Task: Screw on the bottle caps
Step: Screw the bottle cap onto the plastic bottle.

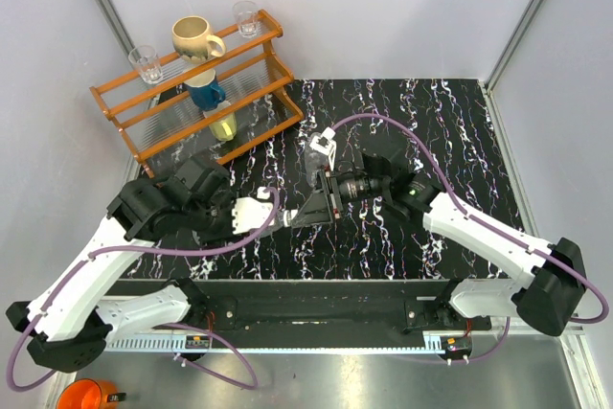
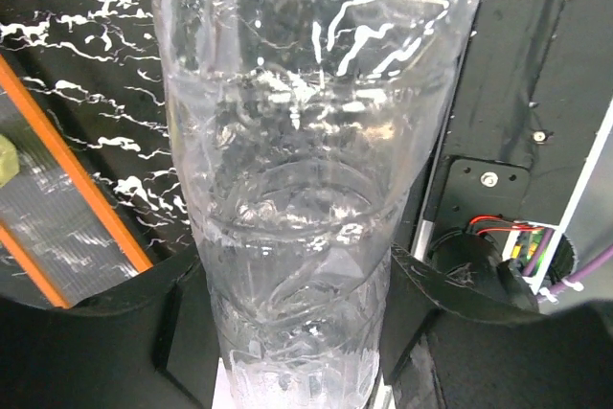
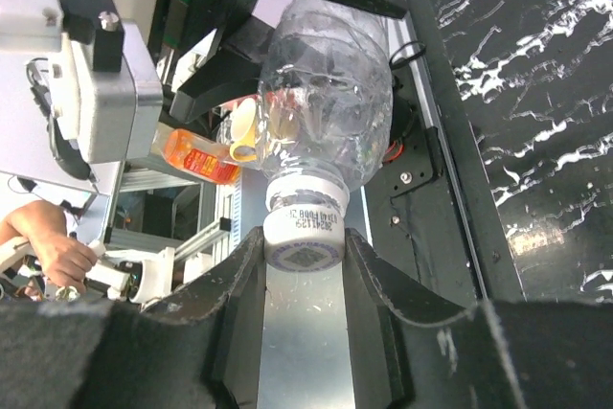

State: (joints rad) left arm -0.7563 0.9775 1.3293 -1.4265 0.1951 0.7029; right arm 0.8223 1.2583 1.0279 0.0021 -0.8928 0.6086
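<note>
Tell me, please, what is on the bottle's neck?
A white cap sits on the neck of the bottle, gripped by the right end effector. The thread beneath is covered, so how far it is screwed on cannot be seen.

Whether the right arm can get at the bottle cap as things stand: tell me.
Very likely yes: the white bottle cap sits between the fingers of the right tool, nothing blocking it, while the left tool holds the clear bottle.
</note>
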